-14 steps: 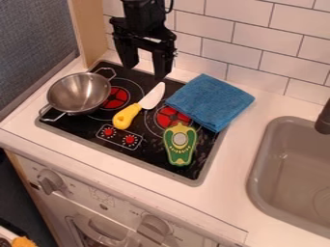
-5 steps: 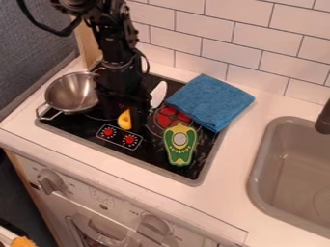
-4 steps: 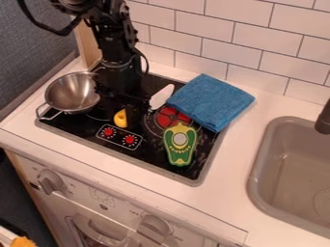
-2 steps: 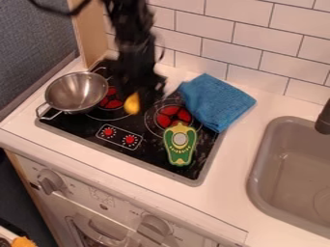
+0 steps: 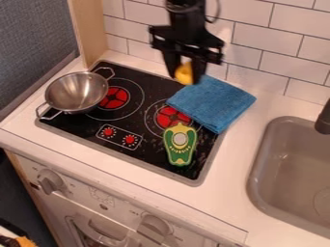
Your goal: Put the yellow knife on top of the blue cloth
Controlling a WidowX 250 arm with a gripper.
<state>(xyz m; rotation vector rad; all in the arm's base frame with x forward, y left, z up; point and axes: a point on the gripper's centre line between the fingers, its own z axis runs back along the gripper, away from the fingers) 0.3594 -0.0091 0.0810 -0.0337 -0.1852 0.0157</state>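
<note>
Camera view: the pincer pinches the yellow knife by its rounded, bright handle, near the folded blue cloth.

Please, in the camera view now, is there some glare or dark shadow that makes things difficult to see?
Camera view: bright highlights inside the metal bowl; pale marks on the glossy black stove top, glare or dirt, I cannot tell; deep darkness below the counter at lower left; the blue cloth is evenly lit, without strong glare.

Single camera, fairly near, above the counter, slants down toward one o'clock's wall; stove whole, sink cropped at four.
</note>
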